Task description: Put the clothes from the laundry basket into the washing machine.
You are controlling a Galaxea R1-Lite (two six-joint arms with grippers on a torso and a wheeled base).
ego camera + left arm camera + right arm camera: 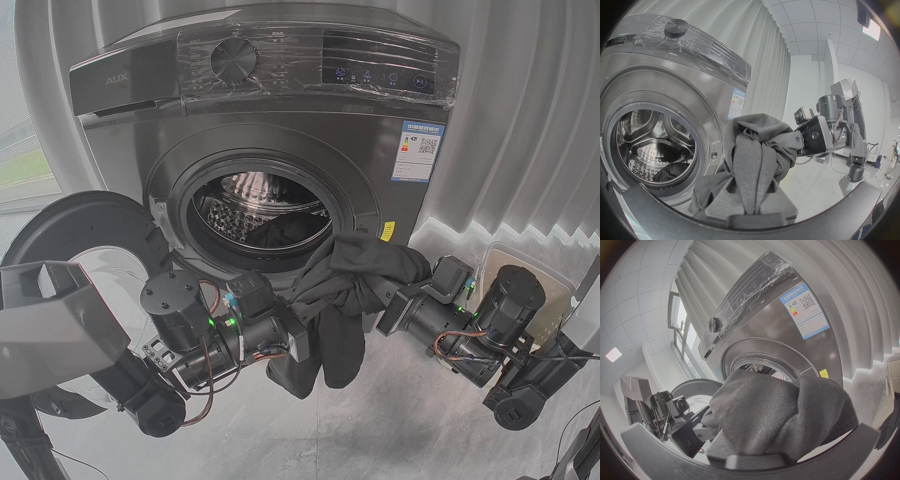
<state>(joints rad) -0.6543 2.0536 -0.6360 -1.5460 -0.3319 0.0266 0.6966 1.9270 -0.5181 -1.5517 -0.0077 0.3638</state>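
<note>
Draping dark garment (350, 275), gripped by left end effector (309, 331), right end effector (384, 306).

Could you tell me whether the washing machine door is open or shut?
Open: the door is swung aside to the left, and the drum shows through the opening.

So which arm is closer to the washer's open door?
Left. The left gripper holds the dark garment just beside the open door; the right gripper holds the garment's far side, past the drum opening, near the laundry basket.
</note>
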